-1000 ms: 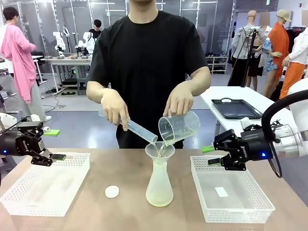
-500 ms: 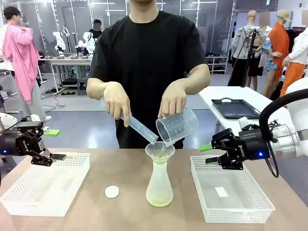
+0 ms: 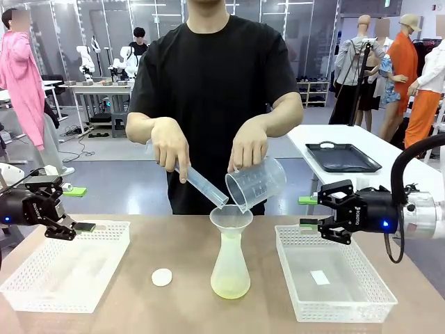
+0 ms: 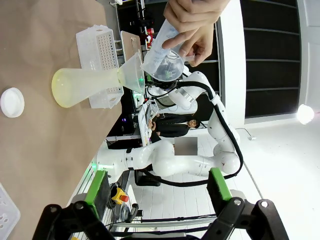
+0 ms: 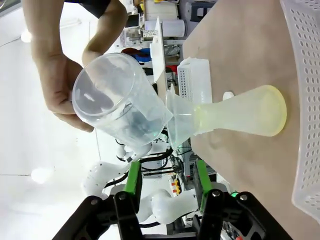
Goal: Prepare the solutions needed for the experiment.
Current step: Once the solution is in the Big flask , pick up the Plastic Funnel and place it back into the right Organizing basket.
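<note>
Flask [image 3: 230, 268] stands mid-table with a funnel [image 3: 231, 218] seated in its neck. The solution [image 3: 230, 287] is a thin pale yellow-green layer at the flask's bottom.

A person's hand [image 3: 248, 146] tips a beaker [image 3: 256, 183] with its lip over the funnel. The person's other hand [image 3: 170, 146] angles a clear tube [image 3: 201, 186] down at the same funnel from the opposite side. Both mouths sit above the funnel so the pour goes into the narrow neck without spilling. No stream is visible, so both look near empty.

Left hand [image 3: 79, 209] is wide open and holds nothing. It hangs over the far edge of the basket [image 3: 66, 271], well left of the flask. Right hand [image 3: 308, 211] has its jaws parted with nothing between them, above the far rim of the other basket [image 3: 334, 278] right of the flask. Both are likely parked clear of the flask while the person pours.

A white cap [image 3: 161, 277] lies on the table [image 3: 188, 309] just left of the flask, off so the neck is free.

The table is flat, matte and brown, with no spill visible. The room is an open lab floor with more benches beyond the flask, and a black tray [image 3: 342, 157] sits on a white side table behind it to the right.
</note>
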Available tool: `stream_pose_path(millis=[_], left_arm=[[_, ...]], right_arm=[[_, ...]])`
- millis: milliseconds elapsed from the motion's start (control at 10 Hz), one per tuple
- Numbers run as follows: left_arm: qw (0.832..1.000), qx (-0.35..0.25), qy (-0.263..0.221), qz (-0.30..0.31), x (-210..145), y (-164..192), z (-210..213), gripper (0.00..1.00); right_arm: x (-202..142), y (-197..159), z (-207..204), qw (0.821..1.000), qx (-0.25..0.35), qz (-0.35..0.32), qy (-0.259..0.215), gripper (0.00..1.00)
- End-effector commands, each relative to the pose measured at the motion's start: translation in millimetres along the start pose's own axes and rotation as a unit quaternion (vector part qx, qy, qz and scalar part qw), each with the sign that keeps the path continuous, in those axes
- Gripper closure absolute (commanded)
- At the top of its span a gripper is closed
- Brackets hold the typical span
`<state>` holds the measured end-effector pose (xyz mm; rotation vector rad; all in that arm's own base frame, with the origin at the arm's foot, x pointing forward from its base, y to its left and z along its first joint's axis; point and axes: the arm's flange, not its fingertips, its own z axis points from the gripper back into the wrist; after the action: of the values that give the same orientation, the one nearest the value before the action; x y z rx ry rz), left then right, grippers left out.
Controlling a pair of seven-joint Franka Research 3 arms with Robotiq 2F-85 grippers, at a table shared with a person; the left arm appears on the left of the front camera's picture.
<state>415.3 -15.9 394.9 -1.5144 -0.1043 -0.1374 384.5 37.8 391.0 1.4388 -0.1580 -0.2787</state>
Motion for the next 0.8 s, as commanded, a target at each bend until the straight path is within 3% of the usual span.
stream_pose_path(millis=[0, 700], left_arm=[[1.0, -0.001, 0.0, 0.002, 0.1, -2.0, -0.4, 0.0], [1.0, -0.001, 0.0, 0.002, 0.1, -2.0, -0.4, 0.0]], right_arm=[[6.5, -5.9, -4.0, 1.0, 0.017, 0.009, 0.01, 0.46], [0.3, -3.3, -1.1, 1.0, 0.006, -0.002, 0.006, 0.46]])
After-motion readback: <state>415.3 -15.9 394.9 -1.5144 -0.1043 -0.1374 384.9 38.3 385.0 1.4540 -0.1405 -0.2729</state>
